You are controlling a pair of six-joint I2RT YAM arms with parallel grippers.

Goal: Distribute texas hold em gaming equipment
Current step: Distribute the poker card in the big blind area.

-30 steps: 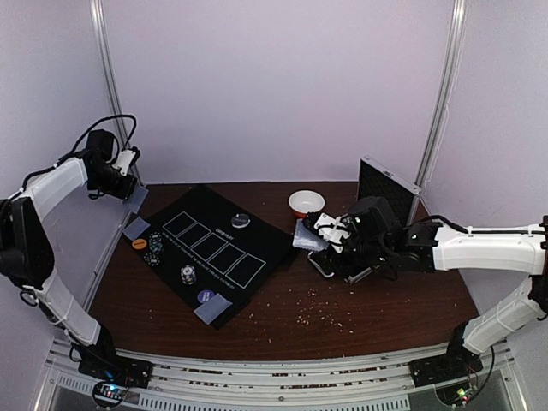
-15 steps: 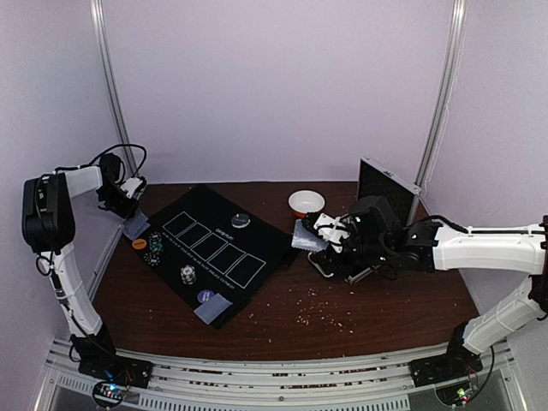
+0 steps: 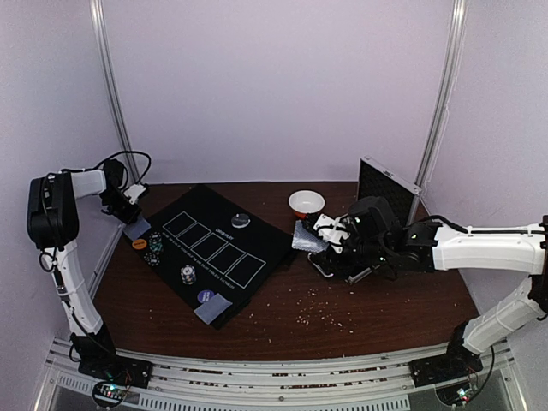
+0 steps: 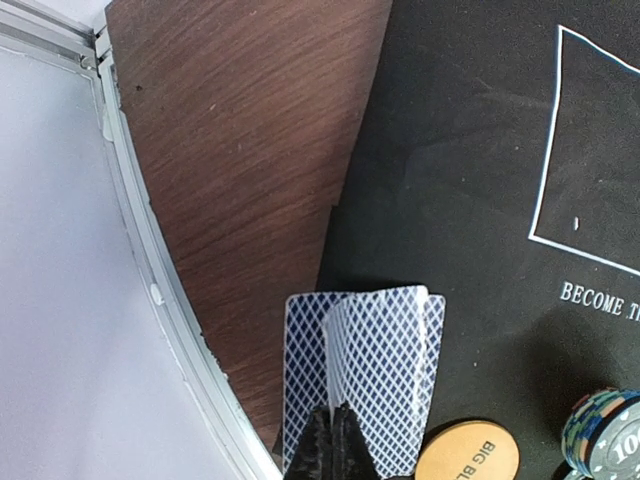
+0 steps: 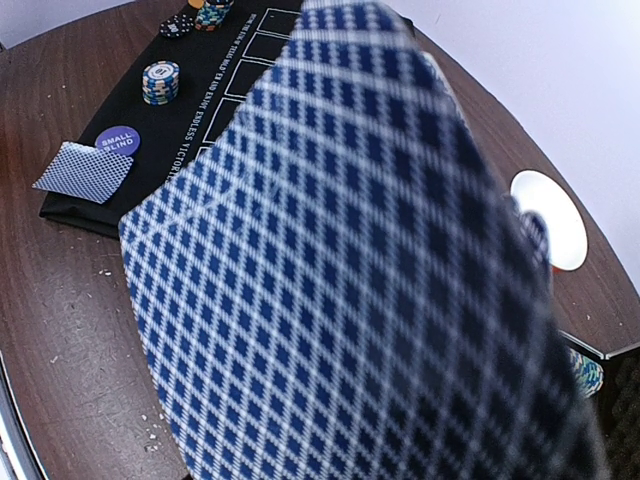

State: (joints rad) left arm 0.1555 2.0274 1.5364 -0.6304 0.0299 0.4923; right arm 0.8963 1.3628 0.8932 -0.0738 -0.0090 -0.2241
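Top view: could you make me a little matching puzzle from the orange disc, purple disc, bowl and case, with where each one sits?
Things:
1. orange disc
2. purple disc
3. bowl
4. case

Places:
A. standing upright, far right
B. on the mat, near corner
C. on the table, off the mat
D. on the mat, left corner

Pairs: 1-D, 2-B, 3-C, 4-A

A blurred playing card [image 5: 350, 260] fills the right wrist view from 12 to 6 o'clock, hiding the fingers of the right gripper [image 3: 324, 229] and part of the white bowl [image 5: 560, 225] at 3 o'clock. The left wrist view's bottom edge crops the orange disc [image 4: 467, 455] at 5 o'clock, the chip stack [image 4: 605, 430] at 5 o'clock, and all but the dark tips of the left gripper [image 4: 336, 440].
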